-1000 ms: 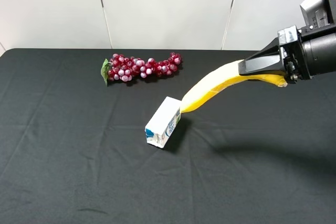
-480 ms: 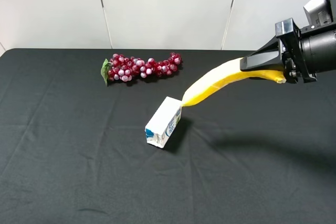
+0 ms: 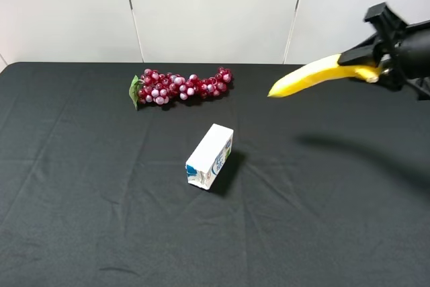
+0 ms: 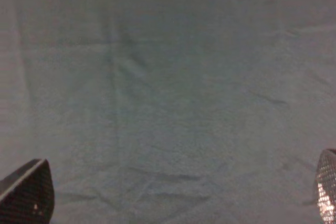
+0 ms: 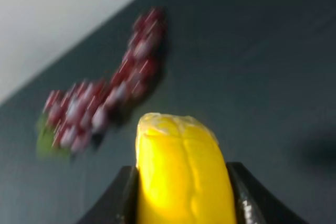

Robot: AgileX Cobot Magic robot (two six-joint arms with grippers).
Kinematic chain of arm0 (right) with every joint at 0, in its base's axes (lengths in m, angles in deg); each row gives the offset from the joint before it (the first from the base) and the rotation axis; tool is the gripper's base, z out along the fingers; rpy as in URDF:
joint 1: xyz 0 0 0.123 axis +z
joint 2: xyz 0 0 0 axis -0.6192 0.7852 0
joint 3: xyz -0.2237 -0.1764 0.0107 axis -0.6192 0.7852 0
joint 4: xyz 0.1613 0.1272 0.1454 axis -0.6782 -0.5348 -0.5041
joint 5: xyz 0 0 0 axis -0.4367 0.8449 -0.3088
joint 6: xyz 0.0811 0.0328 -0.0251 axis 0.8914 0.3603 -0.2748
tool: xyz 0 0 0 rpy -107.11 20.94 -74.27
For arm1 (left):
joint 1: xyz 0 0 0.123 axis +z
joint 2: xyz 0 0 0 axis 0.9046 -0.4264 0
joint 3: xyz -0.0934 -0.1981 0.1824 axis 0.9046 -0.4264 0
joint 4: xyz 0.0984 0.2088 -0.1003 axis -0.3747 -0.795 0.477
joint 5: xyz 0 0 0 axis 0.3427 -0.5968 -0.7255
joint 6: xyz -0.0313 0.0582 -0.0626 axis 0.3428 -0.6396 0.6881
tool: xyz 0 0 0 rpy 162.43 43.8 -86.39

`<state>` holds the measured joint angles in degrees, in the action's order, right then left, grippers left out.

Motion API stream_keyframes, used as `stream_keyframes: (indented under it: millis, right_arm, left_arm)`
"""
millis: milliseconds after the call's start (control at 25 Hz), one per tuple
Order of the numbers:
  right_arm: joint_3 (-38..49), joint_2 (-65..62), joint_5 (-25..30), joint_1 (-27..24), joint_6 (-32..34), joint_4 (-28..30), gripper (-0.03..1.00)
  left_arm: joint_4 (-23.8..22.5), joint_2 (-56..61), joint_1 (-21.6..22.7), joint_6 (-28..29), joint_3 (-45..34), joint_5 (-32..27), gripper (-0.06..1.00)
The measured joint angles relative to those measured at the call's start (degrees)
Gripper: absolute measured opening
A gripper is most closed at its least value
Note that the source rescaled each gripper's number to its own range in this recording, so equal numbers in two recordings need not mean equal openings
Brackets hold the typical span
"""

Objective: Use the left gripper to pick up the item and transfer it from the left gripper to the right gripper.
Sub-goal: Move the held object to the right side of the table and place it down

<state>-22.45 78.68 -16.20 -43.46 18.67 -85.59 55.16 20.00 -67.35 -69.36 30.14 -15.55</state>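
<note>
At the right edge, cut-off right jaws clamp the banana [image 3: 308,78].

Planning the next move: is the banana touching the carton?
Apart. The high view shows the banana held aloft by the right gripper, with a plain gap between its tip and the carton.

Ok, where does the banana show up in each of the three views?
Exterior high: banana in the air at upper right, held by the right gripper.
Left wrist: not in it, only black cloth.
Right wrist: banana at lower middle, between the fingers.
Shared landmark: the grape bunch, in exterior high and right wrist.
</note>
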Motion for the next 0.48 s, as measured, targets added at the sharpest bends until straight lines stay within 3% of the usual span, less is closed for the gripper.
stream_keyframes:
  millis: [120,320,480]
  right_arm:
    - [0.0,0.51,-5.12,-4.4,2.59,3.37,0.0]
    - [0.0,5.23,-3.52,-7.91,3.18,8.01,0.0]
    - [0.0,9.18,-1.35,-7.88,3.18,8.77,0.0]
  left_arm:
    - [0.0,1.93,3.08,0.0,0.0,0.0,1.0]
    - [0.0,11.08,11.64,0.0,0.0,0.02,1.0]
    - [0.0,12.17,14.2,0.0,0.0,0.01,1.0]
